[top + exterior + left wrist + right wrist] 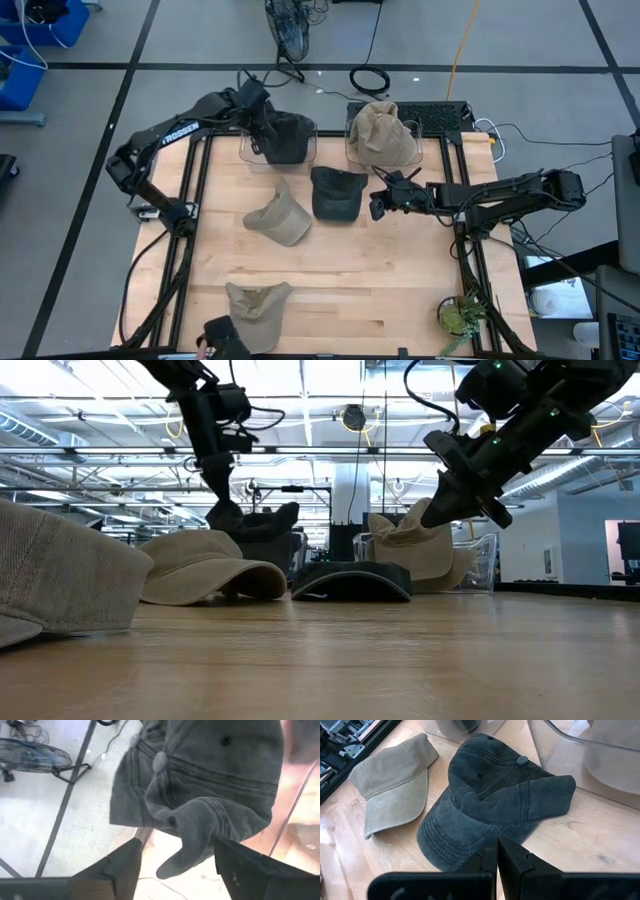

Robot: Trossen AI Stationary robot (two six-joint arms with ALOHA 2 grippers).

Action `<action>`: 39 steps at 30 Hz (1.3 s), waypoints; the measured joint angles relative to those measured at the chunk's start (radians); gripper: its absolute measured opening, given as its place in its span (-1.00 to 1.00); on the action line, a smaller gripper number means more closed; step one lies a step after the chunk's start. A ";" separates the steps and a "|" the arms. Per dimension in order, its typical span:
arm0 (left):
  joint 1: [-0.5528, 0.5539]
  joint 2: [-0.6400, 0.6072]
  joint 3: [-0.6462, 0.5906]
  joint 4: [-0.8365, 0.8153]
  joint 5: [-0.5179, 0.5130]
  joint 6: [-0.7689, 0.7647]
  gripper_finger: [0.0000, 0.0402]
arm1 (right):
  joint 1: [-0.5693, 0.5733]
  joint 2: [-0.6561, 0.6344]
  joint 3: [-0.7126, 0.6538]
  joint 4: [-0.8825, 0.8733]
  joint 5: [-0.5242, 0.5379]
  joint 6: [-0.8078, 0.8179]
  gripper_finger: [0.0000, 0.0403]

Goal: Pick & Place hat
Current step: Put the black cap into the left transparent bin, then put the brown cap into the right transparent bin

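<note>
My left gripper (262, 128) reaches into the left clear bin (245, 150) at the table's far edge. It is open, and its fingers (125, 865) stand on either side of a fold of the dark grey cap (200, 780) that lies in that bin. A second dark grey cap (485, 805) rests crown up on the table, mid-table (337, 192). My right gripper (497, 855) is shut and hangs above the table just right of this cap, touching nothing. The low view shows it raised (432, 510). My left gripper comes at the dark cap in the bin from above, slanting toward the right, with its open fingers beside a drooping fold (197, 827). I cannot tell whether the fingers touch it.
The right clear bin (352, 150) holds tan caps (382, 132). A tan cap (280, 218) lies left of the dark one. Another tan cap (258, 300) lies at the near edge. Black frame rails (190, 180) run along both sides of the table, and there is bare wood near right (400, 290).
</note>
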 joint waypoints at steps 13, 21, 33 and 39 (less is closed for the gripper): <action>-0.080 -0.295 0.001 0.001 -0.009 -0.392 0.00 | -0.041 0.000 0.000 0.000 -0.001 -0.159 -1.00; -0.320 -0.371 0.001 0.002 -0.004 -0.606 -0.93 | -0.041 0.000 0.000 0.000 -0.005 -0.248 -1.00; -0.754 -0.267 -0.006 -0.005 -0.084 -0.729 -0.98 | -0.041 0.000 0.000 0.015 -0.004 -0.426 -1.00; -0.867 -0.232 -0.113 0.010 -0.084 -0.925 -0.98 | -0.039 0.000 0.000 0.095 -0.005 -0.350 -1.00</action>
